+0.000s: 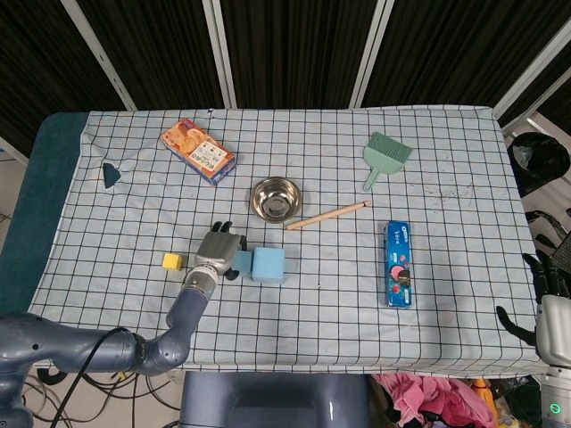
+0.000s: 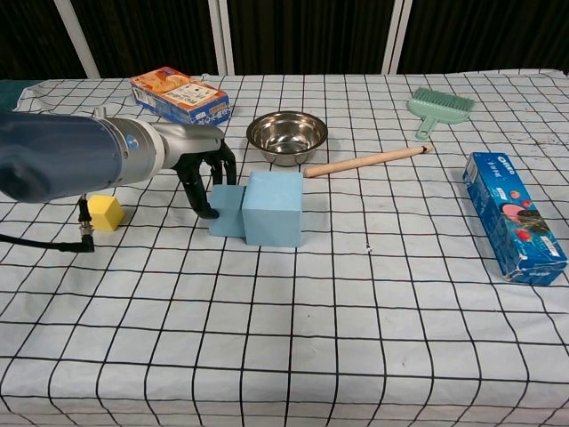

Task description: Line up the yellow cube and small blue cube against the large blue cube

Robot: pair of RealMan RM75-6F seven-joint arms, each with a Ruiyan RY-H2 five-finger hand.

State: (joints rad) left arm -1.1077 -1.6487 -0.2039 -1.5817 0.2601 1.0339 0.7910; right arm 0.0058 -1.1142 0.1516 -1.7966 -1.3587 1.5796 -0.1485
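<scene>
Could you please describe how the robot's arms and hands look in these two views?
The left arm is a thick rounded tube, dark blue-grey, ending in a silver-grey wrist with a small blue round mark. A black cable with a metal plug hangs beneath it. The left hand has a silver back and black fingers. The right hand, at the head view's edge, looks pale grey with black fingers.

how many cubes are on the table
3. The yellow cube sits alone at the left. The small blue cube rests against the left side of the large blue cube mid-table, with the left hand at it. None appear hidden.
</scene>
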